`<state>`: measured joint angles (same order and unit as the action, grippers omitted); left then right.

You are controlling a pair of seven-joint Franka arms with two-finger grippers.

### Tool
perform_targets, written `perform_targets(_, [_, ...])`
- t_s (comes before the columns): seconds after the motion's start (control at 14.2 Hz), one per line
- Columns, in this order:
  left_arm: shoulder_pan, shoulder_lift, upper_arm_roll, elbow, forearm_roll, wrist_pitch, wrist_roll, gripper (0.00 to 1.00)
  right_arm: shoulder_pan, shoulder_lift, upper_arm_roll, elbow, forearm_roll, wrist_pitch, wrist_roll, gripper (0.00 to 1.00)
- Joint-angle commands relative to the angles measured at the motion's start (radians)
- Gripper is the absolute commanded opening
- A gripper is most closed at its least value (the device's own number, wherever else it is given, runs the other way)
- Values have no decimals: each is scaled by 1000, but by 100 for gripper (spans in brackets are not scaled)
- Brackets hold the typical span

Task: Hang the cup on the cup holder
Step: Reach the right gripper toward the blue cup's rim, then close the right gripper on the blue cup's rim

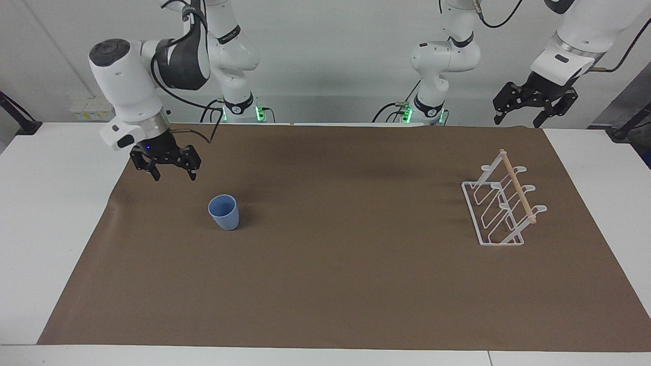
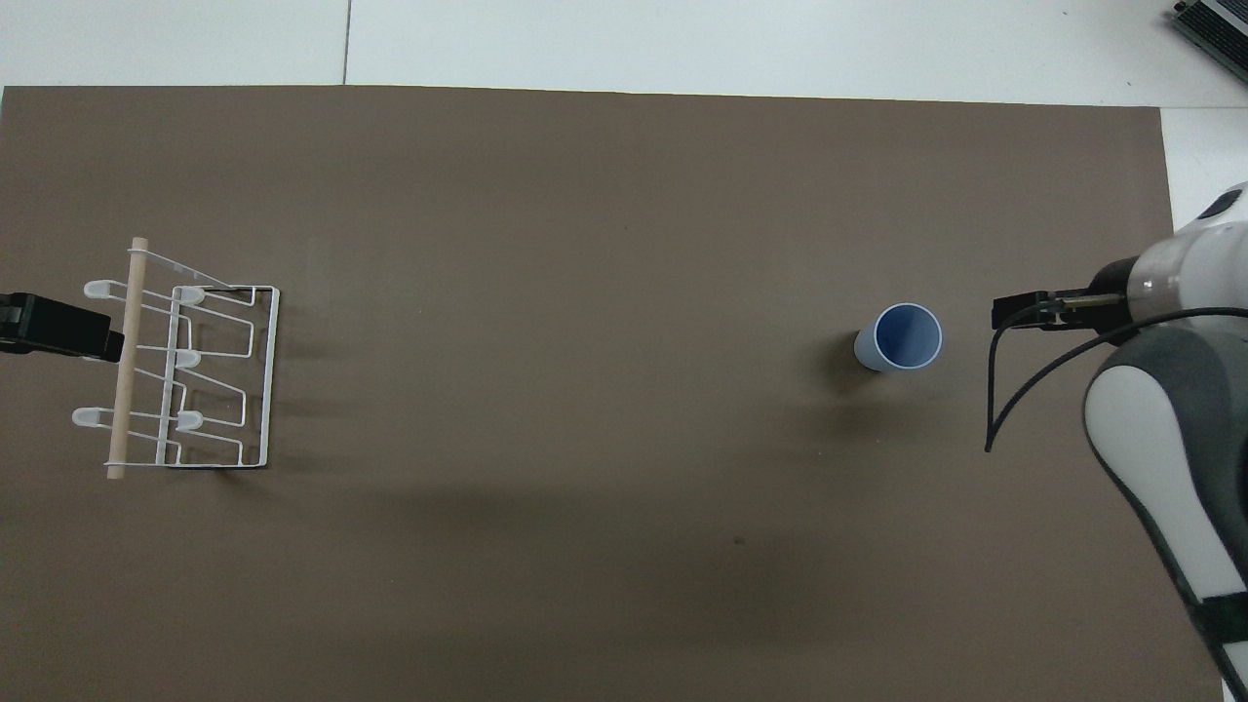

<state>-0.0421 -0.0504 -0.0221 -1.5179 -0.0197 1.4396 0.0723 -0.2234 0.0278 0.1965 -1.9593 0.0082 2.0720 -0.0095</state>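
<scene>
A light-blue cup (image 1: pixel 224 212) (image 2: pixel 902 337) stands upright, mouth up, on the brown mat toward the right arm's end of the table. My right gripper (image 1: pixel 174 176) (image 2: pixel 1016 312) hangs open and empty above the mat, beside the cup on the side of the right arm's end, not touching it. The white wire cup holder (image 1: pixel 501 206) (image 2: pixel 190 375) with its wooden dowel stands toward the left arm's end, with nothing on its prongs. My left gripper (image 1: pixel 516 121) (image 2: pixel 58 330) waits open and empty, high over the cup holder.
The brown mat (image 1: pixel 346 264) covers most of the white table (image 1: pixel 46 213). Between cup and holder lies a wide stretch of bare mat. A black cable (image 2: pixel 1004 400) loops down from the right wrist.
</scene>
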Motion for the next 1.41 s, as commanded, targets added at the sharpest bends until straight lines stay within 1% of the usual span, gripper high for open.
perform_targets(0.0, [1,-25,-2,-25,24,-5,14,100,51,44,3,-30,-11,68,74,100])
perform_targets(0.14, [1,-25,-4,-24,23,-5,12,100,58,44,3,-84,-14,121,79,100])
perform_targets(0.35, [8,-25,-4,-24,23,-5,3,100,56,44,3,-127,-19,128,69,100])
perform_targets(0.57, [11,-25,-4,-24,23,-10,3,100,56,34,1,-185,-20,171,45,100])
perform_targets(0.78, [13,-25,-4,-24,23,-10,3,100,42,35,1,-190,-20,172,16,100])
perform_targets(0.85, [13,-25,-4,-24,23,-11,4,100,39,43,0,-193,-22,184,14,100])
perform_targets(0.99, [13,-25,-1,-24,23,-11,4,100,29,44,1,-211,-22,247,16,100])
perform_targets(1.27, [13,-25,1,-24,23,-11,6,100,26,49,1,-213,-22,279,49,100])
perform_targets(1.34, [13,-25,1,-25,23,-16,6,100,24,63,1,-214,-22,280,52,100])
